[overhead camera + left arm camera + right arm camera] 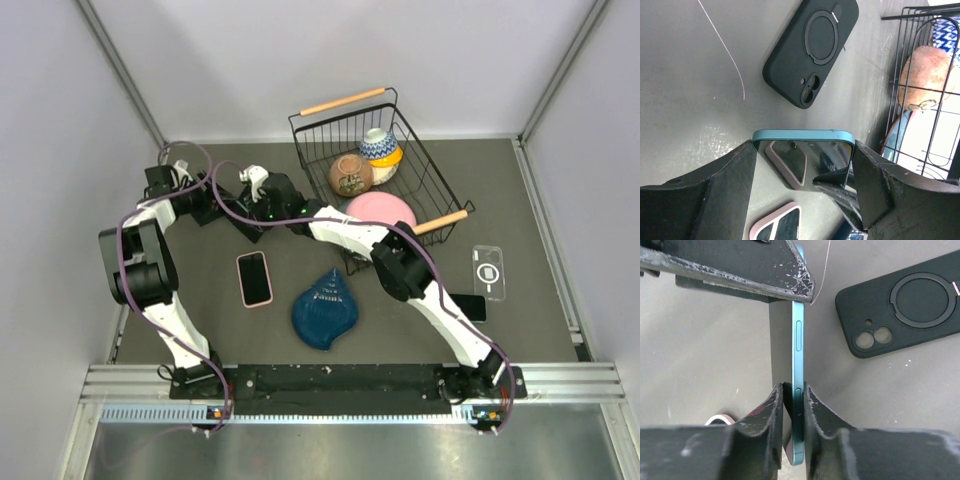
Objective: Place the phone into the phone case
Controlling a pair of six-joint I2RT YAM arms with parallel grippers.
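Phone [802,136] is held on edge between both arms, near the black case [812,50]. Left gripper [803,150] clamps it across its width; right gripper [793,395] pinches its flat faces. Stiff, glossy, probably slippery and glass-fragile: the metal side rails look the safest hold.

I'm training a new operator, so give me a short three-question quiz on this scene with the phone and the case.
1. True or false: the left gripper and the right gripper both grip the phone.
2. The black case is: A) in the left gripper, B) lying on the table, C) fitted around the phone.
3. What colour is the phone's edge?
Key: 1 true; 2 B; 3 teal.
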